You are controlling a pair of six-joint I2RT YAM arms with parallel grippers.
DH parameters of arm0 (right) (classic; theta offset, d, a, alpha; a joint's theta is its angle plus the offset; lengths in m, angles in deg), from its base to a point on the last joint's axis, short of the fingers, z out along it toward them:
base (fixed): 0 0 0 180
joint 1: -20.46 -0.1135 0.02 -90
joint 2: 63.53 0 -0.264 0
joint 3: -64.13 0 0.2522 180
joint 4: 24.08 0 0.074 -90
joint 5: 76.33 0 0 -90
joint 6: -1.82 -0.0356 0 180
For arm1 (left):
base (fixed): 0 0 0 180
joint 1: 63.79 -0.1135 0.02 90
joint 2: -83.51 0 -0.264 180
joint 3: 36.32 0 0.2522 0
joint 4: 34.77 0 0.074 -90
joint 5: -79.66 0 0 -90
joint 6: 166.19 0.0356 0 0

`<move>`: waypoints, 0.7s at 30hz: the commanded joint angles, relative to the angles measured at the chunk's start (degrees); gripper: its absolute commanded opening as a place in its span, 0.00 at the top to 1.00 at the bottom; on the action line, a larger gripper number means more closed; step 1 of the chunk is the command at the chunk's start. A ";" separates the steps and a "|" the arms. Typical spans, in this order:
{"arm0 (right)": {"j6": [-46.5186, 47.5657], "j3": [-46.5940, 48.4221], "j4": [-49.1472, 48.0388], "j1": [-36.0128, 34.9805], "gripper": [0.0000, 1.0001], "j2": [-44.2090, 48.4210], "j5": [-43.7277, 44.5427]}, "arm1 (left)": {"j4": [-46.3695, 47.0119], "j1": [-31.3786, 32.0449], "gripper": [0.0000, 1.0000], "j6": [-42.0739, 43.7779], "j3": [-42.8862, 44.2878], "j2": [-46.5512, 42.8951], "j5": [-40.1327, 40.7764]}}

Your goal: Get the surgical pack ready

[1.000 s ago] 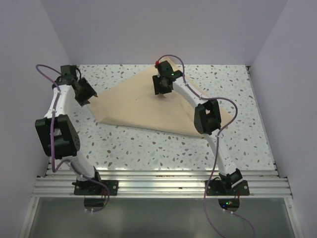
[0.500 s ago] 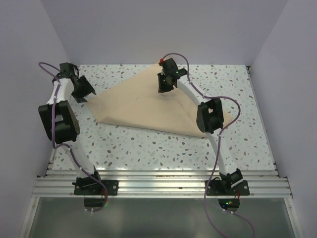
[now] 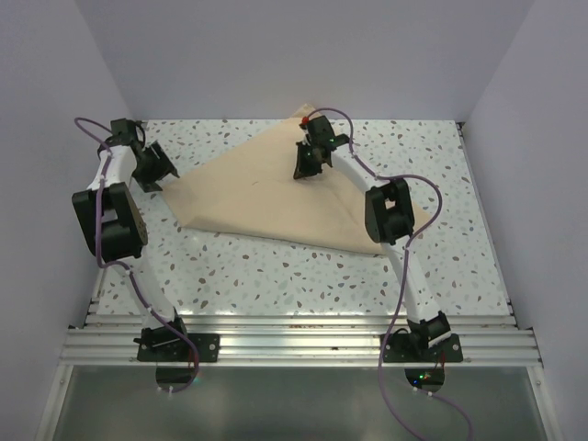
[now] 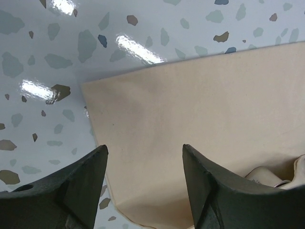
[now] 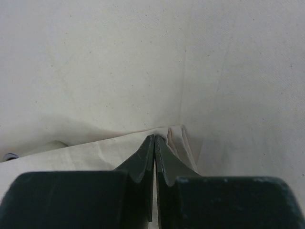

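Observation:
The surgical pack, a large tan fabric sheet, lies spread on the speckled table. My right gripper is at the sheet's far part. In the right wrist view its jaws are shut, pinching a raised fold of the fabric, with small pleats gathering at the tips. My left gripper hovers over the sheet's left corner. Its fingers stand wide open on either side of the cloth, with nothing between them.
White walls close in the table at the back and on both sides. A ribbed metal rail with both arm bases runs along the near edge. Bare speckled tabletop shows left of the sheet's corner.
The right gripper came down onto the sheet's far part and shut on a fold of fabric. The left gripper drew back to the left and opened wider.

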 commanded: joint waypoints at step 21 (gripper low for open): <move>0.11 -0.31 -0.54 1.96 0.93 6.40 -3.26 | 1.64 -3.04 0.25 3.41 2.48 2.83 -2.44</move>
